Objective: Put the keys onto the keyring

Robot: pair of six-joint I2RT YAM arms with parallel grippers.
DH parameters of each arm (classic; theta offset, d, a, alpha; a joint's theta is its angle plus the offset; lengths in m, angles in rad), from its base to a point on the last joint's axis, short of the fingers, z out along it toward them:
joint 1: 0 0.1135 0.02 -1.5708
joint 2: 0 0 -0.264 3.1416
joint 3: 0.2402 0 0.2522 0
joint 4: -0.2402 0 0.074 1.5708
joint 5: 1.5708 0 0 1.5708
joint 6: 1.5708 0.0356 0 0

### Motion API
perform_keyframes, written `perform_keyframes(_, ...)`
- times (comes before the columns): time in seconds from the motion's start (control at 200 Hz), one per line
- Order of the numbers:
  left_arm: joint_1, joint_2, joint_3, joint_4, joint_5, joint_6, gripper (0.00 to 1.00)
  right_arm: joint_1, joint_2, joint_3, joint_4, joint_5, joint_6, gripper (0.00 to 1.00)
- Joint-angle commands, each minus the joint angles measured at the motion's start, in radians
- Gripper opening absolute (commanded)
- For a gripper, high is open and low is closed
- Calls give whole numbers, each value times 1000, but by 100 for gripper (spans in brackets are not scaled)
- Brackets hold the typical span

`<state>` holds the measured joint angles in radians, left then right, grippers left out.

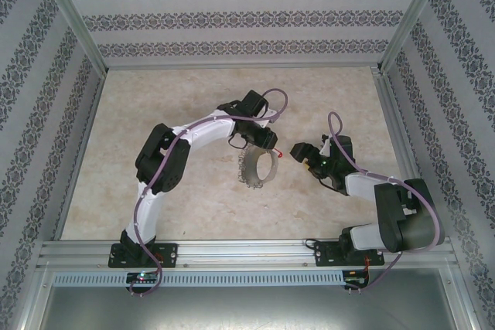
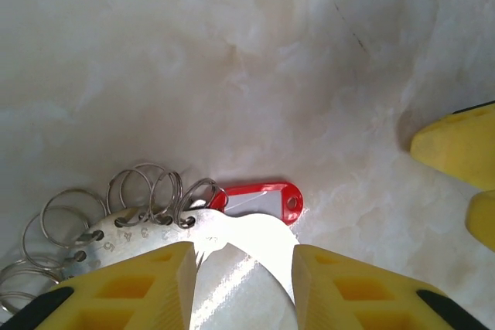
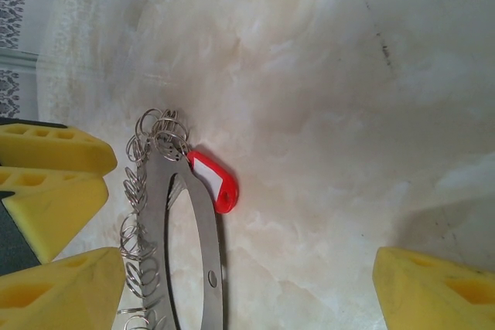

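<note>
Left claw [image 2: 244,256]: narrow. Its yellow ribbed pads [image 2: 147,284] pinch the flat, shiny band of the keyring [image 2: 139,229]. The band is thin grey metal, punched with holes and stamped with numerals. Small round wire rings [image 2: 147,183] hang along its rim.

Key [image 2: 263,200]: glossy red plastic head, oblong with a pale window. It lies on the bench [image 2: 232,75] against the band's outer edge. The bench is pale and marbled.

Right claw [image 1: 300,151]: jaws wide, holding nothing, just beside the key.

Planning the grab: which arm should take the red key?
Right, probably. The right gripper, open, faces the red key at the edge of the keyring; the left gripper straddles the keyring's band.
</note>
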<state>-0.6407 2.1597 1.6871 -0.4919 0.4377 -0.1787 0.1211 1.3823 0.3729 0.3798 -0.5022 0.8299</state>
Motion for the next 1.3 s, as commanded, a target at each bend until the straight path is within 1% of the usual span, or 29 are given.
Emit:
perform_keyframes(0.0, -12, 34, 54, -54, -19, 37, 38, -7, -17, -20, 8, -10, -18, 84)
perform_keyframes(0.2, -12, 68, 90, -70, -9, 45, 37, -8, -14, -21, 13, -12, -18, 84)
perform_keyframes(0.39, -12, 81, 95, -66, -40, 51, 36, -9, -12, -23, 22, -16, -18, 84)
perform_keyframes(1.034, -11, 119, 106, -63, -22, 54, 36, -15, -20, -23, 30, -25, -14, 83)
perform_keyframes(1.224, -13, 127, 111, -57, -10, 50, 35, -15, -19, -23, 31, -26, -14, 83)
perform_keyframes(1.294, -17, 129, 111, -56, -9, 48, 33, -17, -16, -23, 31, -26, -14, 82)
